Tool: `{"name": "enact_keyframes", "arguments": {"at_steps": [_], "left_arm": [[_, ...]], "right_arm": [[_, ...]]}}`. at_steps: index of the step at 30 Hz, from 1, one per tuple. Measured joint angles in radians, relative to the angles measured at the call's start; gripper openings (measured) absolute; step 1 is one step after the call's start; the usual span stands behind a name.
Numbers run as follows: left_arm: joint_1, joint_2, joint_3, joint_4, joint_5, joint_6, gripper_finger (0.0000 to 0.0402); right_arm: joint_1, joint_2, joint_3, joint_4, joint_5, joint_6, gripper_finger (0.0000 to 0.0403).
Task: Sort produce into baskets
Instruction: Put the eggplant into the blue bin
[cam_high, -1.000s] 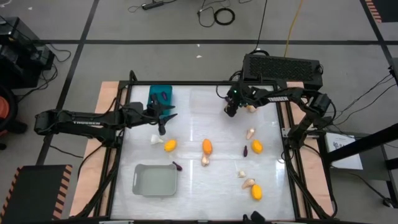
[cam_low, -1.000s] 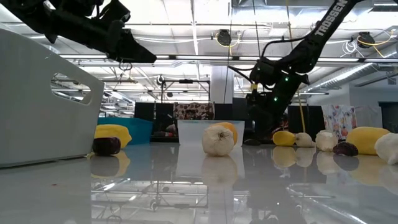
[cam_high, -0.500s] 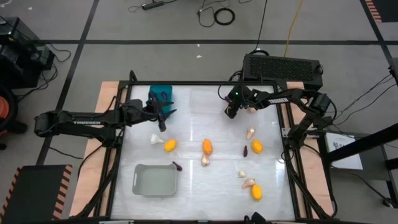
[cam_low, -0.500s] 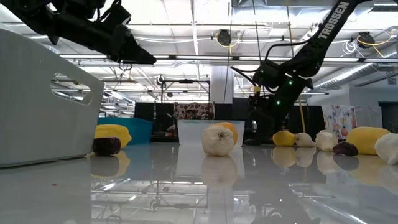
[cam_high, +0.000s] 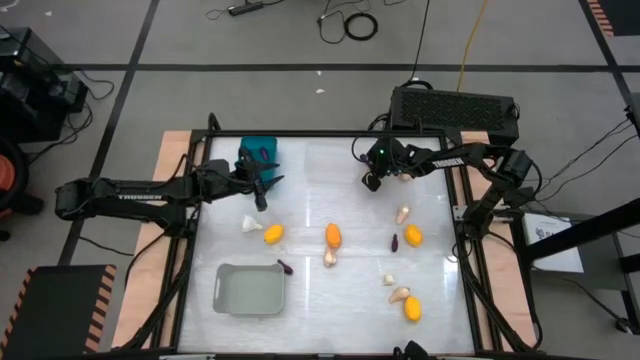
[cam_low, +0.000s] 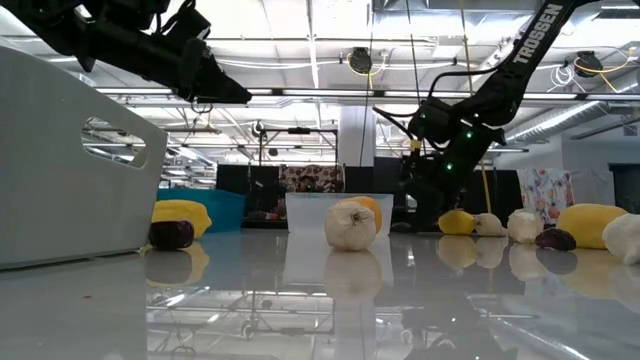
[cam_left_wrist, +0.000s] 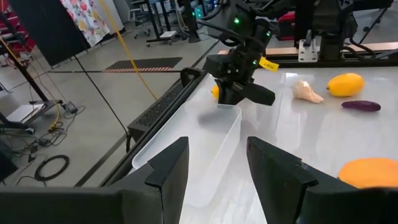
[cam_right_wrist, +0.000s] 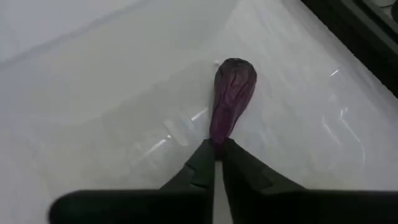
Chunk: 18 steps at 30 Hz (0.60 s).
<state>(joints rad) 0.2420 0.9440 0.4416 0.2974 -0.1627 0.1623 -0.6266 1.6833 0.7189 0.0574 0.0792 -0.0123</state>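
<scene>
While you scan the counter (cam_high: 320, 290) from its left edge, you find the left gripper (cam_high: 262, 188) hanging above the surface just beside the teal basket (cam_high: 258, 152), which sits at the far left corner with a dark piece inside it. Your left wrist view shows its fingers (cam_left_wrist: 168, 171) spread apart with nothing between them.

Near the front left corner lies the pale grey basket (cam_high: 250, 290), and a small purple eggplant (cam_high: 284, 266) rests against its far right corner. Between the grey and teal baskets you have a garlic bulb (cam_high: 251, 224) touching a yellow-orange oval (cam_high: 273, 233). Toward the middle of the counter, another orange oval (cam_high: 333, 235) sits with a garlic bulb (cam_high: 329, 258) just in front of it.

Along the far edge, the clear basket (cam_left_wrist: 205, 149) lies between the two grippers. Your right gripper (cam_high: 371, 180) is at that basket's right end. Its fingers (cam_right_wrist: 202, 165) are closed on the narrow end of a dark purple eggplant (cam_right_wrist: 231, 99), just outside the clear basket, over the counter; you cannot tell whether the eggplant touches it.

Toward the right edge lie more pieces: a garlic bulb (cam_high: 402, 214), a small eggplant (cam_high: 394, 241) beside a yellow oval (cam_high: 413, 235), and nearer the front, two pale bulbs (cam_high: 394, 288) and one more yellow oval (cam_high: 411, 308).
</scene>
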Motion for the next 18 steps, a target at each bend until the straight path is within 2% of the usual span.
{"name": "enact_keyframes", "arguments": {"at_steps": [3,7,15,18], "left_arm": [[0.0,0.0,0.0,0.0,0.0,0.0,0.0171],[0.0,0.0,0.0,0.0,0.0,0.0,0.0171],[0.0,0.0,0.0,-0.007,-0.002,0.004,0.0171],[0.001,0.0,0.0,-0.008,-0.055,0.003,0.0171]], "right_arm": [[0.0,0.0,0.0,0.0,0.012,0.0,0.0009],[0.0,-0.017,0.003,-0.03,0.082,0.008,0.0006],[0.004,-0.128,0.108,-0.222,0.158,0.031,0.0003],[0.029,-0.163,0.143,-0.227,0.156,0.041,0.0003]]}}
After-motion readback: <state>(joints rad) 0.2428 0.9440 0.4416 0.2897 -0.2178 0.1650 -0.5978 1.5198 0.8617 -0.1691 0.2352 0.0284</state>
